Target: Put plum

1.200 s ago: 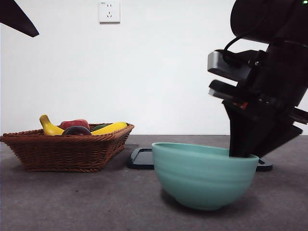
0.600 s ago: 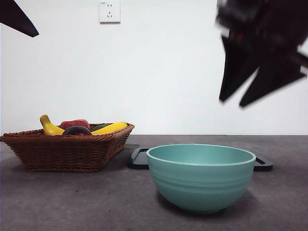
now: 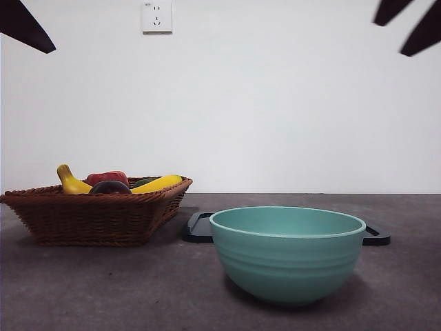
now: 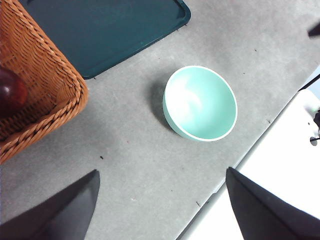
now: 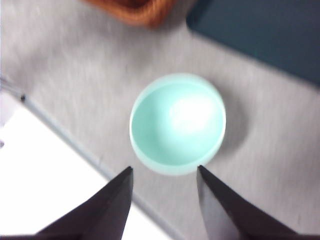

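Note:
The plum (image 3: 109,187) is dark and glossy and lies in the wicker basket (image 3: 96,217) at the left, among the other fruit. The left wrist view shows the plum (image 4: 10,92) against the basket wall (image 4: 50,95). My left gripper (image 4: 162,172) hangs high over the table, open and empty; its tip (image 3: 24,27) shows at the top left corner. My right gripper (image 5: 165,168) is open and empty, high above the teal bowl (image 5: 177,122). Only the right gripper (image 3: 391,38) tips show at the top right of the front view.
The teal bowl (image 3: 286,252) stands empty in front of centre. Behind it lies a dark flat tray (image 3: 200,227). Yellow bananas (image 3: 157,183) and a red fruit (image 3: 107,177) share the basket. The table's edge (image 4: 250,150) runs close to the bowl.
My right gripper has risen from the bowl's rim to the top right corner of the front view. The bowl, first tipped under it, now sits level and a little further left.

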Tool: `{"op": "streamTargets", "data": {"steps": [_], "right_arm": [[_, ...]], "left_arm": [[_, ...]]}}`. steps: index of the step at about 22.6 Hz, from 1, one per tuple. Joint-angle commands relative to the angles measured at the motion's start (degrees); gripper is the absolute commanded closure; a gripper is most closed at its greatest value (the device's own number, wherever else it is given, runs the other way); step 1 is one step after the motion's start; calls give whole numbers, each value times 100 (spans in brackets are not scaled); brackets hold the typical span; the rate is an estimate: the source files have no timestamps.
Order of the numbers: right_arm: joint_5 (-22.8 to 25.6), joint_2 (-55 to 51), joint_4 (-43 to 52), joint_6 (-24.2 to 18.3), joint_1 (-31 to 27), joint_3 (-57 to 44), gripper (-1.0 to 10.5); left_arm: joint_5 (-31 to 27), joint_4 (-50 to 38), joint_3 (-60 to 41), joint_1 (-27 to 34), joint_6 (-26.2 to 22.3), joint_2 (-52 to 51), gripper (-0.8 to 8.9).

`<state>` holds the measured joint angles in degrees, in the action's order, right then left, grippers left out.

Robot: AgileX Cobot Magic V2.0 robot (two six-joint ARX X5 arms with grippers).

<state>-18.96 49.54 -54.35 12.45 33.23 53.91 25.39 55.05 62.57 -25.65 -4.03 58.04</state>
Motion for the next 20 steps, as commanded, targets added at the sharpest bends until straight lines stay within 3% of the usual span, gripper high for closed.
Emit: {"op": "streamTargets", "data": {"steps": [1, 16, 18, 20], "right_arm": [[-55, 11, -179, -79, 33, 94, 743], [-52, 15, -127, -144, 33, 94, 743], [-52, 15, -129, -192, 33, 94, 751], [-52, 15, -129, -254, 33, 94, 850]], "left_arm": [[22, -44, 101, -31, -101, 37, 409], [22, -44, 101, -31, -90, 37, 414], [24, -42, 101, -31, -90, 37, 450], [22, -44, 101, -31, -90, 37, 592]]}}
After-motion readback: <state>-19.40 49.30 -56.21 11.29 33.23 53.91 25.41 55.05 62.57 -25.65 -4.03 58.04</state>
